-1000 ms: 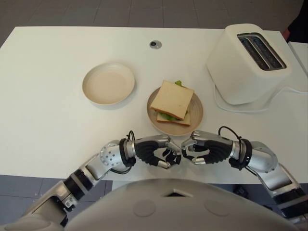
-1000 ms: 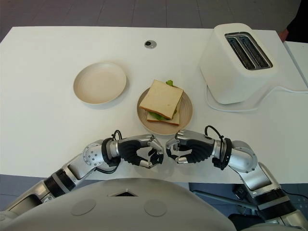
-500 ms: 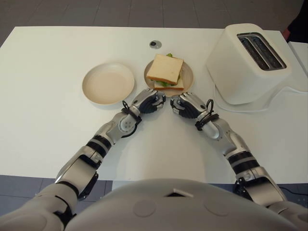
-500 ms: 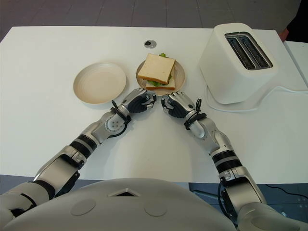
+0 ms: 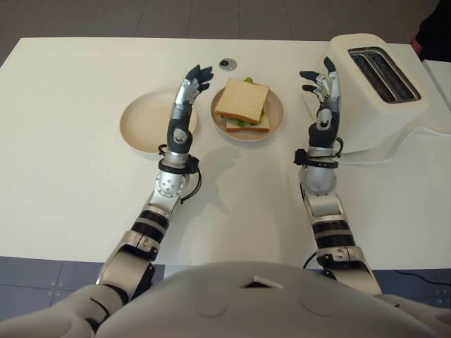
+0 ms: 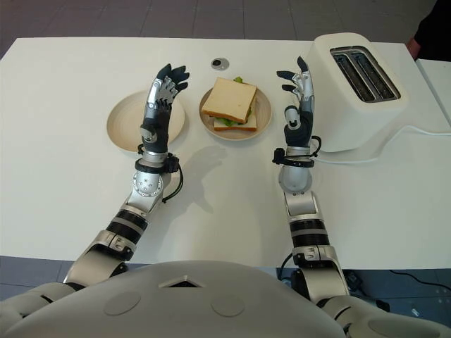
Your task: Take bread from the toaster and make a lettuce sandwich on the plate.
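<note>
A sandwich (image 5: pixel 244 104) of two bread slices with green lettuce between them rests on a tan plate (image 5: pixel 274 116) at the table's middle back. The white toaster (image 5: pixel 384 91) stands to its right, both slots empty. My left hand (image 5: pixel 184 105) is raised upright just left of the plate, fingers spread, holding nothing. My right hand (image 5: pixel 322 98) is raised upright between the plate and the toaster, fingers also spread and empty.
An empty cream plate (image 5: pixel 144 125) lies left of the sandwich plate, partly behind my left hand. A small round metal fitting (image 5: pixel 227 64) sits in the tabletop behind the sandwich. The toaster's white cord (image 5: pixel 394 160) runs along the table at the right.
Both hands have let go of the sandwich plate after pushing it away from the near edge; they now stand raised and opened on either side of it.
</note>
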